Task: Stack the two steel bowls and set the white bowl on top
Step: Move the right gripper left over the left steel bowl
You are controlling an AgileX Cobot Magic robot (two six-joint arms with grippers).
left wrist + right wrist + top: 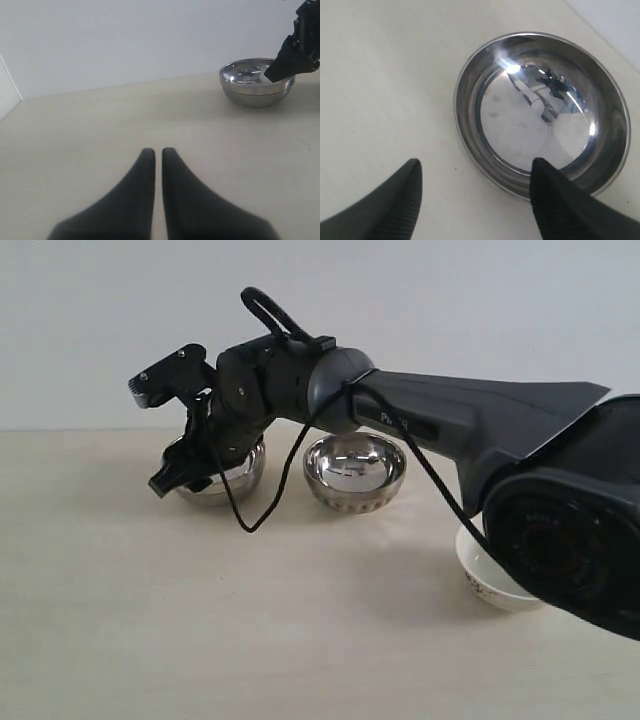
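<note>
steel bowls (355, 472) two, white bowl (490, 590) one, unstacked

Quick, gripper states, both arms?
Left gripper: shut, empty.
Right gripper: open over a steel bowl's rim, holding nothing.

Beige tabletop (200, 640), plain white wall (100, 320)

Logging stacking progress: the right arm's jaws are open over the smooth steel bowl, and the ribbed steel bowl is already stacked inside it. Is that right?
No. The ribbed steel bowl is not stacked: the exterior view shows it standing alone on the table, beside the smooth steel bowl. The right gripper does have its jaws open over the smooth one.
</note>
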